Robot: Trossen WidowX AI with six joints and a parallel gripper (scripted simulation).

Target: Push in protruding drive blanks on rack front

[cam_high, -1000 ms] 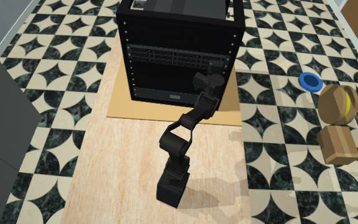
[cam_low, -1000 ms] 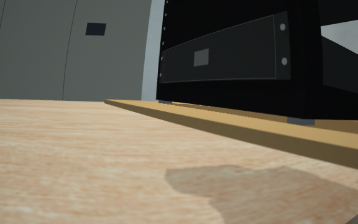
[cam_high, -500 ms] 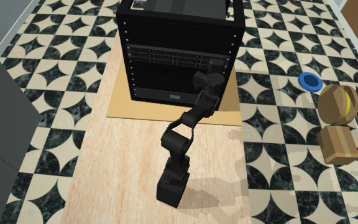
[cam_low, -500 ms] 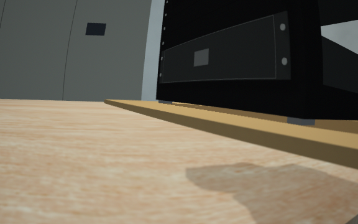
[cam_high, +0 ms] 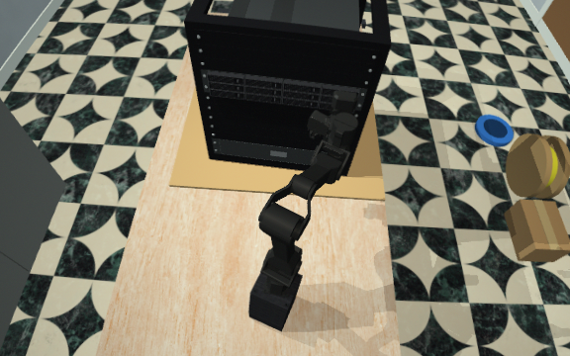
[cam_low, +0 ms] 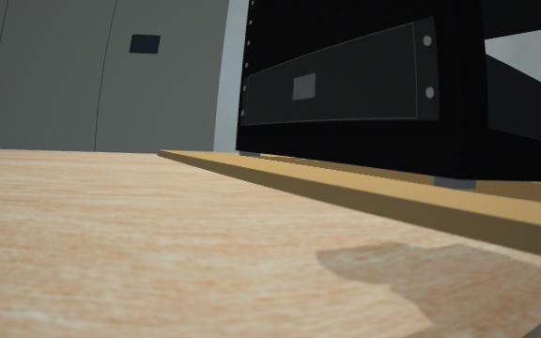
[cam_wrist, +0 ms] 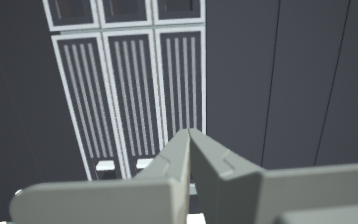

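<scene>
The black rack [cam_high: 285, 84] stands on a tan board [cam_high: 275, 173] on the wooden table. A band of slotted drive blanks [cam_high: 285, 91] runs across its front. My gripper [cam_high: 344, 101] is shut and empty, at the right end of that band. In the wrist view the shut fingertips [cam_wrist: 189, 132] point at the rightmost of three slotted blanks [cam_wrist: 180, 82], very close to its face; I cannot tell if they touch. The blanks beside it [cam_wrist: 130, 95] show small white latches at their near ends. The exterior view shows only the rack's bottom panel [cam_low: 336, 86].
On the floor to the right lie a blue disc [cam_high: 494, 130], a round brown object with a yellow band [cam_high: 537, 165] and a cardboard box [cam_high: 537, 229]. A grey cabinet [cam_high: 3, 198] stands to the left. My arm's base [cam_high: 272, 297] sits on the table.
</scene>
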